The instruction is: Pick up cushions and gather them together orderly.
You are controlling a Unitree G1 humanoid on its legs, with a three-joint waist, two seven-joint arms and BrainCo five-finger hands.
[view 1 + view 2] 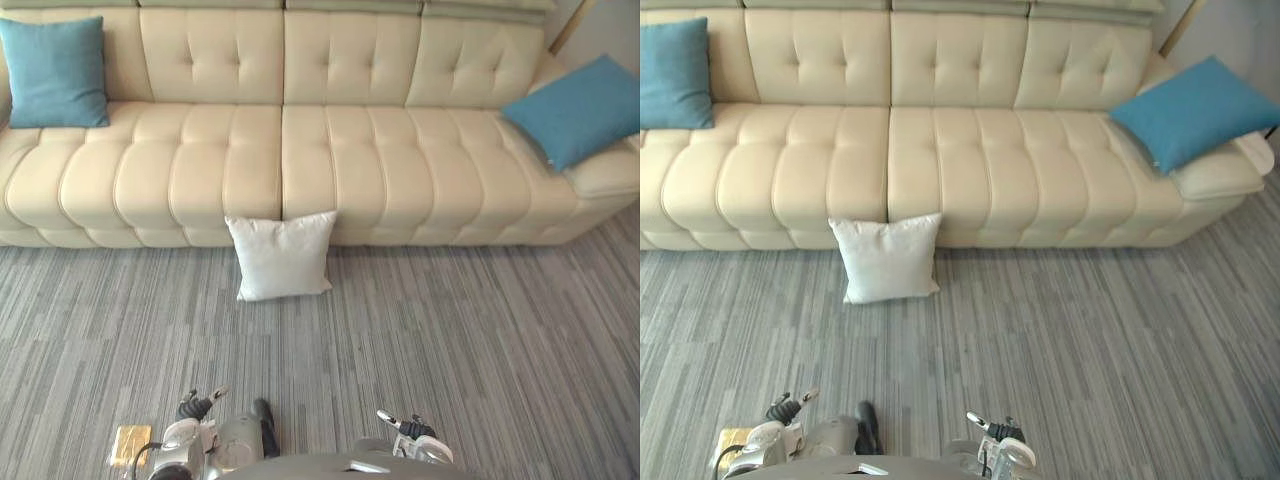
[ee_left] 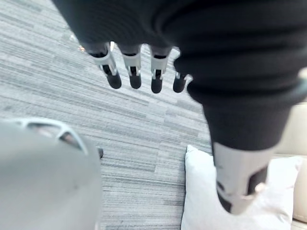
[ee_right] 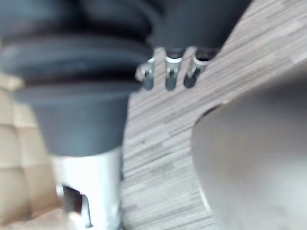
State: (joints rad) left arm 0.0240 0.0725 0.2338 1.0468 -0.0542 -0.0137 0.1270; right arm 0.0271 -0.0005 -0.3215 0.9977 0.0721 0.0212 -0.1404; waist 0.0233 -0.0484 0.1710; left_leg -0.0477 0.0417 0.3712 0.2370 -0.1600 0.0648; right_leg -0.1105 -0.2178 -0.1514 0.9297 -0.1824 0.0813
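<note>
The left hand [image 1: 196,406] and the right hand [image 1: 408,430] hang low over the carpet [image 1: 470,350], nearest to the head camera and apart from each other. The left fingers [image 2: 135,72] are straight and a little spread, holding nothing. The right fingers [image 3: 171,79] are straight too, close side by side, also holding nothing. Past the hands the grey striped carpet runs up to a long cream sofa [image 1: 350,160] with a tufted back. There are three cushions, one white and two blue. The white cushion [image 1: 282,255] is square and plump; it stands on the carpet and leans on the sofa front at the middle seam. The left blue cushion [image 1: 55,72] stands upright against the backrest at the sofa's left end. The right blue cushion [image 1: 578,108] lies tilted at the sofa's right end, over the armrest. The three are well apart.
</note>
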